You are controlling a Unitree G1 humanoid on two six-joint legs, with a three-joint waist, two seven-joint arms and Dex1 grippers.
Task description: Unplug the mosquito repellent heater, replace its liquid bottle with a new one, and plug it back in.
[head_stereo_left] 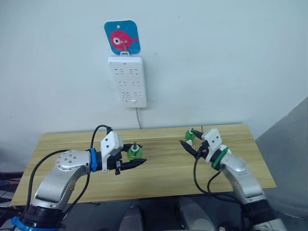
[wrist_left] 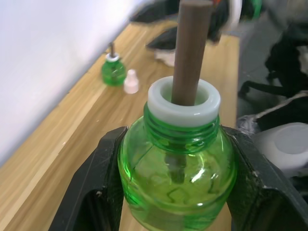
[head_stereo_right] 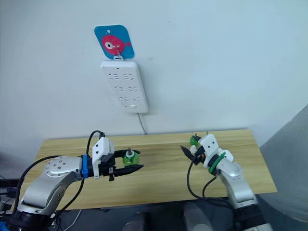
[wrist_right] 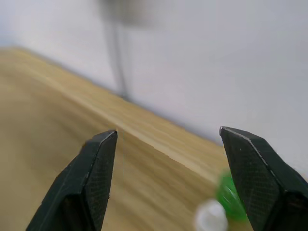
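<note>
A: What do the head views show?

B: A wooden table runs across the lower half of the frame. A white power strip hangs on the wall at upper centre, under a blue fish hook; no heater is plugged into it. At lower left, the left gripper is clamped on a green liquid bottle with a wick standing up. At centre right, the right gripper has its fingers spread and empty, just beside a second green bottle on the table.

A: And the left wrist view?

B: The held bottle sits in the centre foreground, squeezed between both fingers. The other bottle stands upper left with a small white cap beside it.

A: The right wrist view?

B: Two fingers apart, with table between them; the green bottle and white cap sit at the lower right edge.

A: Where is the mosquito repellent heater?

B: I cannot place it.

A: Which step is this?

B: Probably the bottle swap. Next, the held bottle needs to meet the heater, wick upright.
</note>
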